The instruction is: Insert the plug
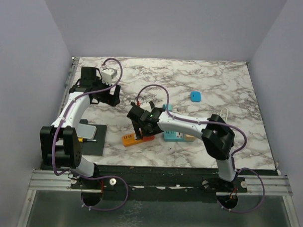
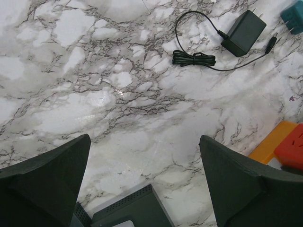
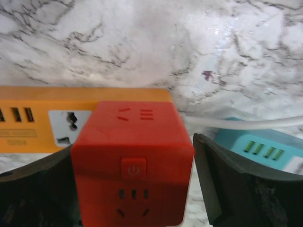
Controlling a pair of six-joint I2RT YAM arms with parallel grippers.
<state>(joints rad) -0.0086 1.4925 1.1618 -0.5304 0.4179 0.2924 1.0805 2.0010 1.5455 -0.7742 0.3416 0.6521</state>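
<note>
Your right gripper (image 1: pixel 142 127) is parked over the red cube plug (image 1: pixel 146 137) on the orange power strip (image 1: pixel 128 139)

Top view: your right arm (image 1: pixel 186 125) stretches over the marble table (image 1: pixel 217 81) to the middle, with a teal power strip (image 1: pixel 173 136) just beside the orange one, and your left arm (image 1: pixel 74 111) bends off to the far left. Left wrist: your left gripper (image 2: pixel 144 139) hangs above bare marble with its fingers spread wide, a black adapter (image 2: pixel 244 32) and its cord further out. Right wrist: the cube sits on the orange strip next to a free socket, squarely between your fingers (image 3: pixel 246 189). The left one looks pressed against it, the right maybe shows a sliver of gap, but it's not actually clamped
</note>
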